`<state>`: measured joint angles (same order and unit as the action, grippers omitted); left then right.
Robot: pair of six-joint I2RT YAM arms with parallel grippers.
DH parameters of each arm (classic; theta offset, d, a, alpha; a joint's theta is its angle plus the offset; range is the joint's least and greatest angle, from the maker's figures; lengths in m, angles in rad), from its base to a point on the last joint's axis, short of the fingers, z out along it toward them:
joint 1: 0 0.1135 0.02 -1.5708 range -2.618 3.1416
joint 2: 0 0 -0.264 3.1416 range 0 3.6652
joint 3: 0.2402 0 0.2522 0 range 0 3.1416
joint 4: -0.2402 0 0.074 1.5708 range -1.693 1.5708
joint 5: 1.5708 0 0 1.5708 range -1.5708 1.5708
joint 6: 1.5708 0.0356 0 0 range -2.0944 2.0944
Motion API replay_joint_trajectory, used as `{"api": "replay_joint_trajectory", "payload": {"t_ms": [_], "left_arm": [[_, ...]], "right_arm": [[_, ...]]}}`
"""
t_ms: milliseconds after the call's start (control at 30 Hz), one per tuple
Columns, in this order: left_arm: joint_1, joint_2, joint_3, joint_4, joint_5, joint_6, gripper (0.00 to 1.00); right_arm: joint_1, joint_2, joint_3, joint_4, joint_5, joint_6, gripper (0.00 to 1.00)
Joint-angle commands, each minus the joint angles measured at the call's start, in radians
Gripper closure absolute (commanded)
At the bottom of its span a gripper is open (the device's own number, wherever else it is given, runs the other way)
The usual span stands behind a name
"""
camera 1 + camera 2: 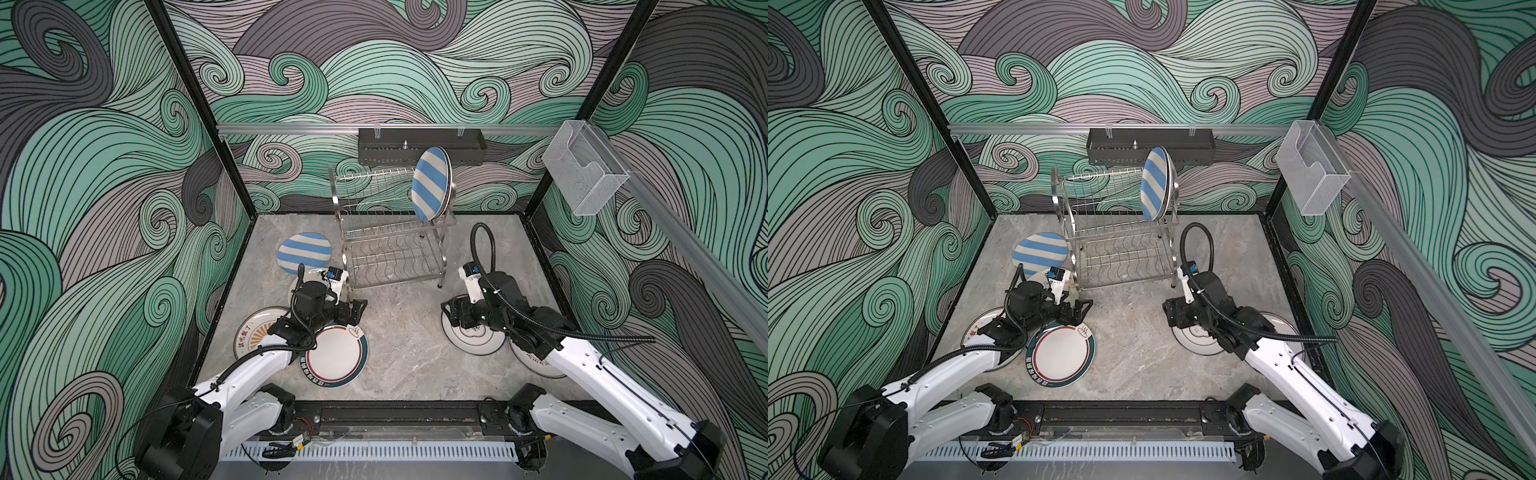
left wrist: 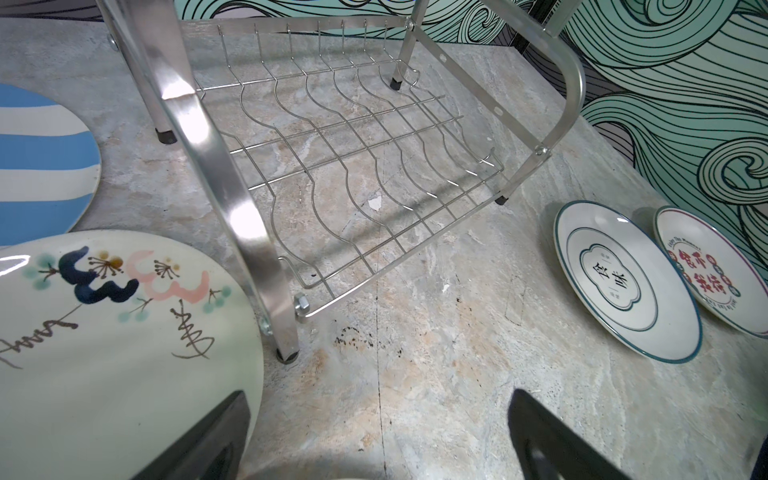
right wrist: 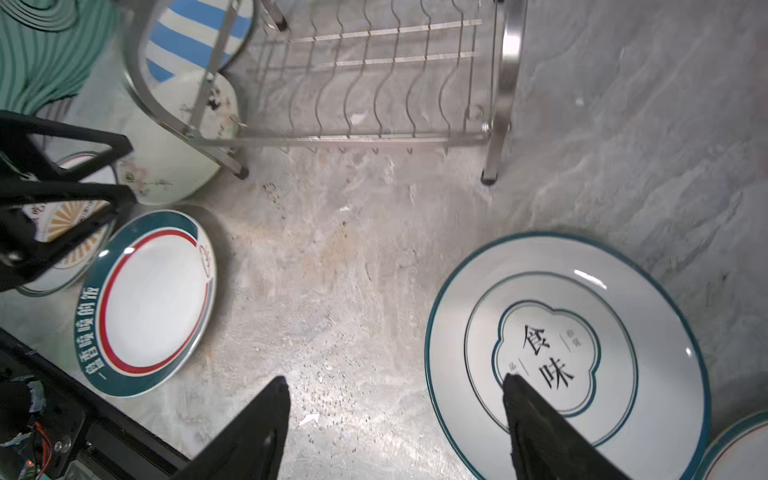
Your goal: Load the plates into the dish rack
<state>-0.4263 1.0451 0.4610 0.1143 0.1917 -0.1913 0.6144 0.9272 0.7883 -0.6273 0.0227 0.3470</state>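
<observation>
Tabletop (image 1: 399, 332) open centrally; right gripper (image 3: 395, 382) spread astride teal-rimmed plate (image 3: 582, 286) edge.

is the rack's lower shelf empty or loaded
Empty: the lower shelf shows only bare wires; the one racked striped plate stands upright in the upper tier.

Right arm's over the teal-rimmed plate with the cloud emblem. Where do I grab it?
Pinch the teal-rimmed plate by the rim toward the workspace middle: it lies flat, so only the edge offers purchase. The open right gripper straddles that edge; another plate crowds the opposite side.
</observation>
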Motion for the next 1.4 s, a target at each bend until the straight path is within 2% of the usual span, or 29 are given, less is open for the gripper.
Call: {"api": "replay_joint_trajectory", "payload": {"t_ms": [0,367,567,900,1200,1367], "left_arm": [[0.006,-0.005,0.0,0.001,0.013,0.016,0.01],[0.006,0.032,0.004,0.018,0.019,0.008,0.01],[0.006,0.035,0.001,0.031,0.037,0.001,0.01],[0.006,0.038,-0.004,0.036,0.024,0.003,0.01],[0.005,0.046,-0.001,0.043,0.048,-0.007,0.01],[0.004,0.053,0.001,0.041,0.045,-0.003,0.01]], "right_arm": [[-0.012,0.007,-0.049,0.023,0.004,0.076,0.19],[-0.073,0.123,-0.137,0.1,-0.014,0.1,0.17],[-0.105,0.223,-0.124,0.119,-0.085,0.092,0.17],[-0.104,0.427,-0.053,0.127,-0.17,0.04,0.17],[-0.093,0.47,-0.088,0.184,-0.184,0.043,0.17],[-0.035,0.489,-0.09,0.207,-0.205,0.064,0.17]]}}
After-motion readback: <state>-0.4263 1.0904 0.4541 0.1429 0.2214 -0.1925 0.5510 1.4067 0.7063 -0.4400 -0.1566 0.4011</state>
